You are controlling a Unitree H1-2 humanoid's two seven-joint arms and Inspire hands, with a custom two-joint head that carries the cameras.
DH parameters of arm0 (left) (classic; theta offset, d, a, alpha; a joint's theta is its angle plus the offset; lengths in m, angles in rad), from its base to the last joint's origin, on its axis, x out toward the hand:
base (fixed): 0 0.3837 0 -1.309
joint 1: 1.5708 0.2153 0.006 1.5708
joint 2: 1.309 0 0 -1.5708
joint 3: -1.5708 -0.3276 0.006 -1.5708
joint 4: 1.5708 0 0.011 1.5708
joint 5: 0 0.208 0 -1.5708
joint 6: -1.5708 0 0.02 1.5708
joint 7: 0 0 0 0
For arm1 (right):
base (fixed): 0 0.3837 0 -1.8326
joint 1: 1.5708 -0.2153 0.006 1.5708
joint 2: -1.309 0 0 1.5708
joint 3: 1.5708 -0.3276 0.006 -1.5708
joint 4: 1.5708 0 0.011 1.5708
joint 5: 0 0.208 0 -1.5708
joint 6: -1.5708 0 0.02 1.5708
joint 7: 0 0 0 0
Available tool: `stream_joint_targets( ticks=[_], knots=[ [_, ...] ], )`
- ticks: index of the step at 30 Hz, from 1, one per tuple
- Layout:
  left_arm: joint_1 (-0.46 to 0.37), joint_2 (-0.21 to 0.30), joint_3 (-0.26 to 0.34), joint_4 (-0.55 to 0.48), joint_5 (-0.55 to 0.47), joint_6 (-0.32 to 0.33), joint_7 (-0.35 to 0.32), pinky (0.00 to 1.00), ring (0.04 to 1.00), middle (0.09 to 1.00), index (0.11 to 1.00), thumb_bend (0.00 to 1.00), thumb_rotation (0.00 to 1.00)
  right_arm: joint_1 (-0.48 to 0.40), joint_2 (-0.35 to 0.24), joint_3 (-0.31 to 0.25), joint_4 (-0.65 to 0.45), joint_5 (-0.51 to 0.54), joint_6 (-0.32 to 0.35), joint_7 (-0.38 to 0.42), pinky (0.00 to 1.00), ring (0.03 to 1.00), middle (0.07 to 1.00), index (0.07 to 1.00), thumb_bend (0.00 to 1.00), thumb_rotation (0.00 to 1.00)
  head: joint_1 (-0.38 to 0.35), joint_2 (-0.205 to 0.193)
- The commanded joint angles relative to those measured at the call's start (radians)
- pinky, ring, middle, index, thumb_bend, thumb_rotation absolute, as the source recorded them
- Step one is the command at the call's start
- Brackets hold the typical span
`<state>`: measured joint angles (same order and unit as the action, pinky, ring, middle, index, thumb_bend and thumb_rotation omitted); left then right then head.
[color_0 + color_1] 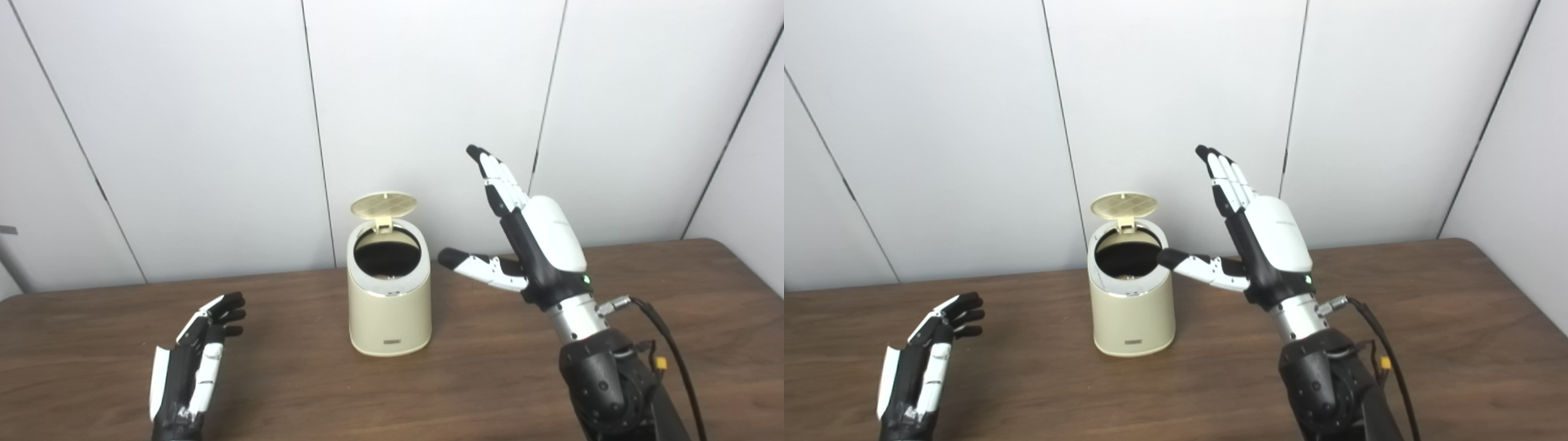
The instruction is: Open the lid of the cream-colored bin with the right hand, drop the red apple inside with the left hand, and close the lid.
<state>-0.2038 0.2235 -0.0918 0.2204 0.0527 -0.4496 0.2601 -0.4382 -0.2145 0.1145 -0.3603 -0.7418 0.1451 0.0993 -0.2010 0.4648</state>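
The cream-colored bin (389, 312) stands upright near the middle of the wooden table (686, 288). Its round lid (384, 205) is tipped up at the back, and the dark opening (387, 252) faces me. No red apple shows on the table; the inside of the bin is too dark to read. My right hand (528, 239) is raised to the right of the bin, open, fingers pointing up and thumb reaching toward the bin's rim without touching it. My left hand (195, 358) hovers low at the front left, open and holding nothing.
White wall panels (184, 122) stand close behind the table's back edge. A black cable (667, 343) runs from my right wrist down along the forearm. Bare wood lies between my left hand and the bin.
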Motion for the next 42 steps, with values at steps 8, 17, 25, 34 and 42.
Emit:
stream_joint_targets(
  ticks=[8,17,25,34,42],
  knots=[
    [-0.009,-0.062,0.031,0.107,0.011,-0.02,-0.035,0.69,0.748,0.774,0.786,0.45,0.91,-0.187,-0.044,0.035,0.017,-0.051,0.036,0.116,0.89,1.0,1.0,0.996,0.73,0.98,0.017,0.002],
    [-0.001,-0.06,0.021,0.082,0.058,-0.02,-0.03,0.69,0.756,0.782,0.79,0.41,0.91,-0.323,-0.067,0.099,0.123,-0.103,0.086,0.261,0.91,1.0,0.977,0.965,0.87,0.96,0.024,0.0],
    [-0.003,-0.07,0.016,0.08,0.08,-0.02,-0.015,0.66,0.735,0.76,0.762,0.43,0.83,-0.444,-0.086,0.163,0.254,-0.122,0.122,0.38,0.86,0.964,0.922,0.899,0.89,0.93,0.032,-0.003],
    [0.003,-0.077,0.004,0.069,0.106,-0.02,0.003,0.67,0.736,0.766,0.775,0.45,0.84,-0.488,-0.079,0.188,0.341,-0.112,0.145,0.415,0.88,0.961,0.929,0.906,0.87,0.91,0.047,-0.001],
    [0.003,-0.076,0.0,0.064,0.12,-0.02,0.015,0.67,0.736,0.764,0.771,0.45,0.85,-0.493,-0.086,0.211,0.338,-0.093,0.165,0.469,0.85,0.957,0.914,0.887,0.9,0.94,0.048,0.002]
  ],
)
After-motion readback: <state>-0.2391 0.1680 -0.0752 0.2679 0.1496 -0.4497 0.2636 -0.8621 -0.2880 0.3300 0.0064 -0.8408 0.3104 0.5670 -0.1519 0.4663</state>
